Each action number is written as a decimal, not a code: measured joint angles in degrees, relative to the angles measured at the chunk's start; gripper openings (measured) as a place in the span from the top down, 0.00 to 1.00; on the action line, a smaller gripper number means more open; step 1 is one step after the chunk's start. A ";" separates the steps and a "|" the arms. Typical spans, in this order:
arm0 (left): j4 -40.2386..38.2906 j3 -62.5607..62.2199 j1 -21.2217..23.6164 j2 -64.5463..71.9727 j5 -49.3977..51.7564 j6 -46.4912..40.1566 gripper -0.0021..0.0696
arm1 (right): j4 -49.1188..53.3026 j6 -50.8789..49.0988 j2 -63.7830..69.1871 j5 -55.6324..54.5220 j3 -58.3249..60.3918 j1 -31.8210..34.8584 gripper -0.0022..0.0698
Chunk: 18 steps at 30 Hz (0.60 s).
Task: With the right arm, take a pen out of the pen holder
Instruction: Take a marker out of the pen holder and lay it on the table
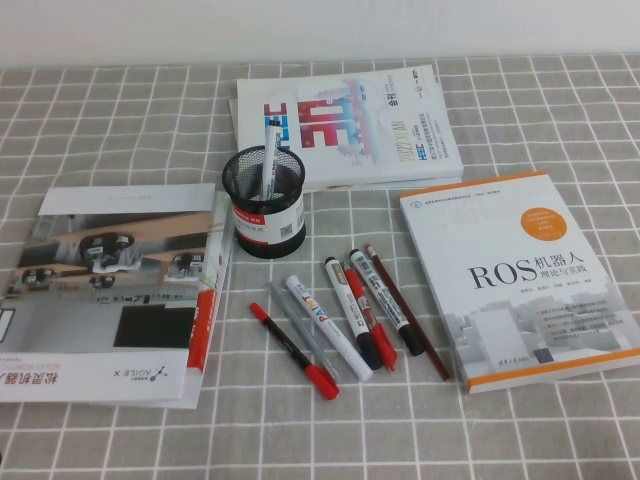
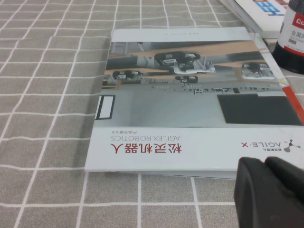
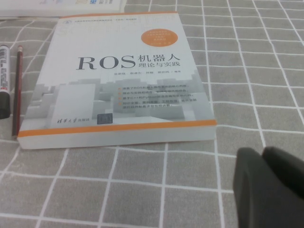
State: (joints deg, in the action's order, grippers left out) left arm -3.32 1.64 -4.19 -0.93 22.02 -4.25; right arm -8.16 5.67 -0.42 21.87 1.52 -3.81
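Black mesh pen holder, standing among the books: it contains one white pen, leaning nearly upright. Loose pens lie on the cloth just in front of it. Your right gripper is clenched on nothing, near the ROS book. Your left gripper, also clenched, sits by the AgileX brochure.

pen in pen holder | loose pens before it — ROS book right
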 joint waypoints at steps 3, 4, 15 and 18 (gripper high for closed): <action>0.00 0.00 0.00 0.00 0.00 0.00 0.98 | 0.11 0.00 0.00 -0.11 0.00 0.00 0.99; 0.00 0.00 0.00 0.00 0.00 0.00 0.98 | 0.11 0.00 0.00 -0.20 0.00 0.00 0.99; 0.00 0.00 0.00 0.00 0.00 0.00 0.98 | -10.96 0.00 0.00 -12.21 0.00 0.00 0.99; 0.00 0.00 0.00 0.00 0.00 0.00 0.98 | -19.57 0.00 0.00 -15.69 0.00 0.00 0.99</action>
State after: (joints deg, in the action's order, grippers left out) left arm -3.32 1.64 -4.19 -0.93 22.02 -4.25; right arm -27.73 5.67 -0.42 6.18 1.52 -3.81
